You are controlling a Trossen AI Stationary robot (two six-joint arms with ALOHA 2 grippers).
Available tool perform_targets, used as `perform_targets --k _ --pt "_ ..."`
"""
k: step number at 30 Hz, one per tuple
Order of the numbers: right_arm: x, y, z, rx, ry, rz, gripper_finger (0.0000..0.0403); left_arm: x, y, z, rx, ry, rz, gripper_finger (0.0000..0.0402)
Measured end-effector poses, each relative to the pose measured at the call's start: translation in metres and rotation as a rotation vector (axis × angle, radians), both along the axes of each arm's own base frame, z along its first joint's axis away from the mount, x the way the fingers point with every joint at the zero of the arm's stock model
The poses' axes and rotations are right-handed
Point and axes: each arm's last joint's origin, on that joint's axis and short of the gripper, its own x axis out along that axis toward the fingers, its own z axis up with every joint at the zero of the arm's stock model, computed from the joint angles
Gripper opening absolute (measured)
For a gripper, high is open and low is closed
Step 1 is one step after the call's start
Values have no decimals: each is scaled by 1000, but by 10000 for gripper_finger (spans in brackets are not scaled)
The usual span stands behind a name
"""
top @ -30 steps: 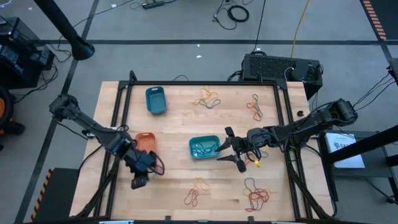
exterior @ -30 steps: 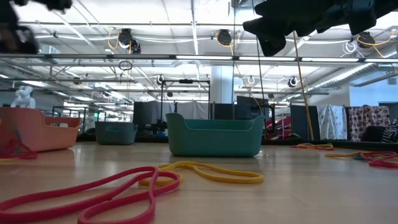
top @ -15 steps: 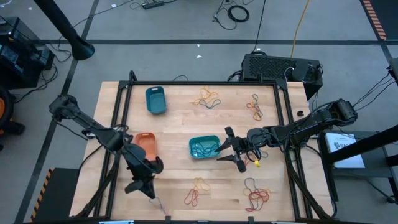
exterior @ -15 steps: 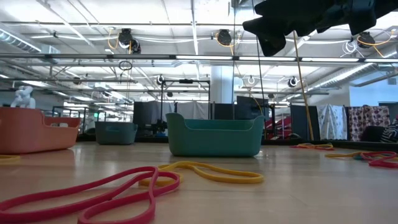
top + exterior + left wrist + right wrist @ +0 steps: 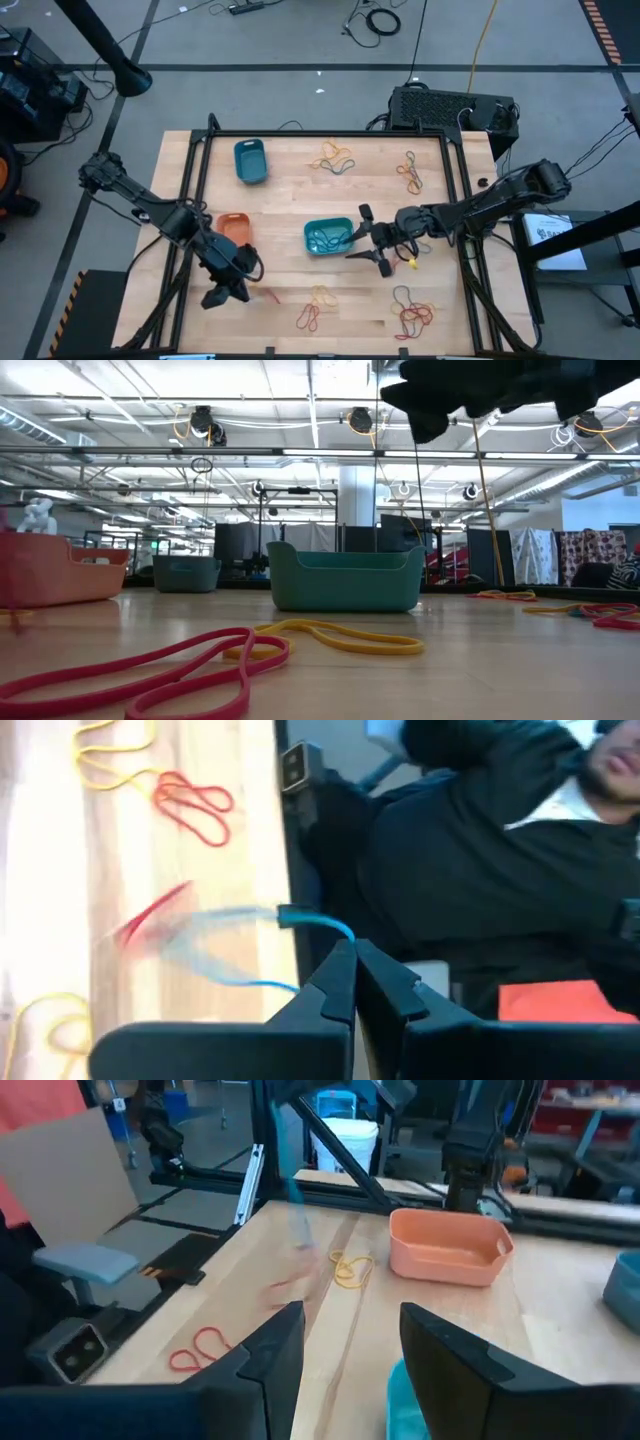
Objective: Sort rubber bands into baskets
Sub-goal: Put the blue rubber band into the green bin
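Note:
My left gripper (image 5: pixel 240 292) is shut just near of the orange basket (image 5: pixel 235 228), above the table. A blue-green rubber band (image 5: pixel 310 923) trails from its fingertips (image 5: pixel 352 960), with a blurred red band (image 5: pixel 150 915) at its far end. The red band also shows in the high view (image 5: pixel 268 295). My right gripper (image 5: pixel 365 242) is open and empty beside the right end of the teal basket (image 5: pixel 328 236), which holds blue-green bands. The darker blue basket (image 5: pixel 250 161) stands at the far left. The right wrist view shows the fingers wide apart (image 5: pixel 345 1360). My left gripper pinches the blue-green band (image 5: pixel 335 928) at its fingertips, the two fingers closed together. The band runs out from the tips as a loop, clear of the table. The red band at its far end is blurred; whether it is looped through, I cannot tell.
Loose bands lie in clumps: red (image 5: pixel 308 318) and yellow (image 5: pixel 322 295) near the front edge, more at the front right (image 5: pixel 412 315), far middle (image 5: pixel 335 160) and far right (image 5: pixel 410 172). A person in black sits past the near edge (image 5: pixel 480 870).
My left gripper has swung out from the orange basket toward the table's near edge and come part of the way back. The bands it holds were drawn out in a long line toward the near edge and now hang shorter, swinging.

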Motion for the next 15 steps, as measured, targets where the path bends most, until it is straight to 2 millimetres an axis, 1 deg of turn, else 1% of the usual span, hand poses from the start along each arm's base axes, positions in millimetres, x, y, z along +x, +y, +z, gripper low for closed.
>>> perform_targets --k 2,4,7,10,12,15 --pt "8 2 -6 -38 -51 11 160 -1 1 -3 4 24 14 8" --pt "18 4 -15 -109 -86 27 160 -4 2 -7 12 96 44 8" --pt "43 11 -24 -185 -119 42 160 -8 7 -13 55 194 95 8" --pt "80 21 -32 -198 -114 107 160 -11 14 -18 185 193 168 8" --pt "108 29 -40 -197 -98 140 160 -9 19 -19 268 162 252 8" --pt "145 39 -52 -208 -46 152 160 -5 25 -19 301 140 386 8"
